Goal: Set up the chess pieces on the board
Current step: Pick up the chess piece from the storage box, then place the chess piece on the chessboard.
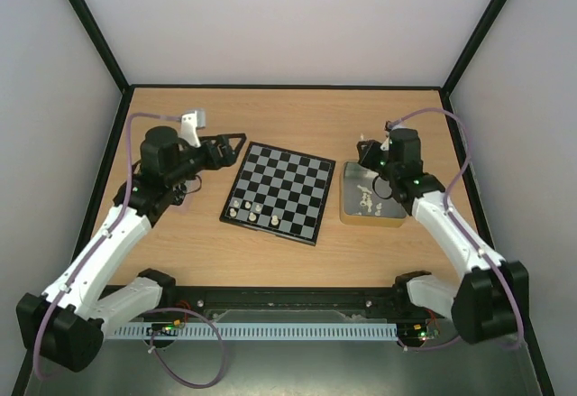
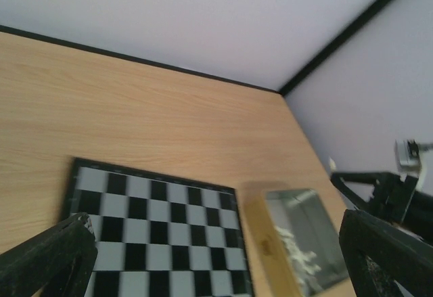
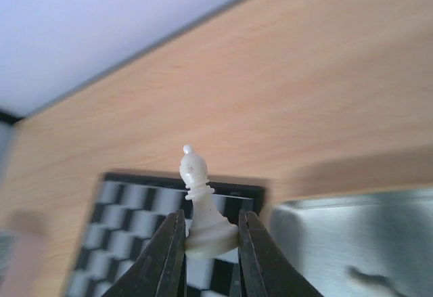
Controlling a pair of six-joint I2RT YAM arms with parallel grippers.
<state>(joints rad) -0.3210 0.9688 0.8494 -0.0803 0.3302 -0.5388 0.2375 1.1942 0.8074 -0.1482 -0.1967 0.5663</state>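
Observation:
The board lies in the middle of the table, with a few cream-white pieces on its near left squares. My right gripper is shut on the base of a cream-white bishop, held in the air over the far left part of the metal tin, just right of the board. My left gripper is open and empty, hovering by the board's far left corner. The board also shows in the left wrist view.
The tin holds more cream-white pieces; it also shows in the left wrist view with its wooden-coloured side. Black-framed walls close the table at the back and both sides.

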